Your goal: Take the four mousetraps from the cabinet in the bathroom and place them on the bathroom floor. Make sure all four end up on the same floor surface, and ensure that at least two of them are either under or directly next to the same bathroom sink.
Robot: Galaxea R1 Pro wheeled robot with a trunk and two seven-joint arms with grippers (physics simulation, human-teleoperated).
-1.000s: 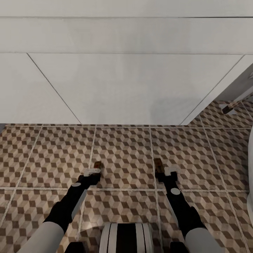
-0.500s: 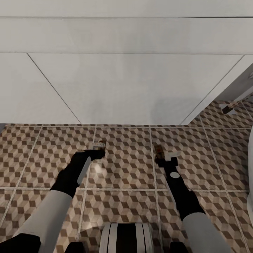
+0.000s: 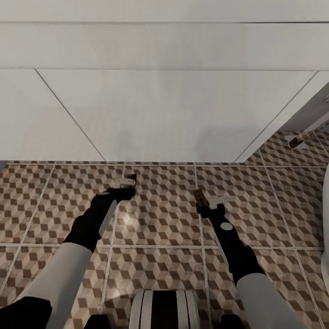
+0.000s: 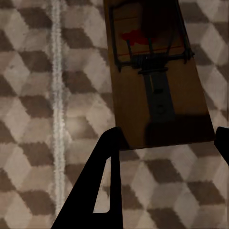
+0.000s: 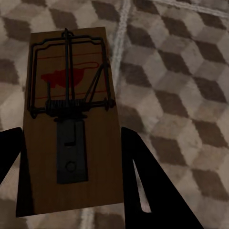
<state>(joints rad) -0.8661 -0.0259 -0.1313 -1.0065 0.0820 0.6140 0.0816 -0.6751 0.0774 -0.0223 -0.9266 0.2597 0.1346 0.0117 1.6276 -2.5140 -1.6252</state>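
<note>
My left gripper is shut on a brown wooden mousetrap, held low over the cube-patterned bathroom floor. In the left wrist view the mousetrap shows its wire and red mark, its near end between the dark fingers. My right gripper is shut on a second mousetrap, which in the right wrist view also sits between the two fingers. Both traps hang a short way in front of the white sink unit.
A small brown object like another trap lies on the floor at the far right, beside the white unit's corner. A white rounded fixture stands at the right edge. My base shows at the bottom.
Both arms have reached forward toward the white unit, carrying their mousetraps with them. The right trap has also turned slightly to the left.
</note>
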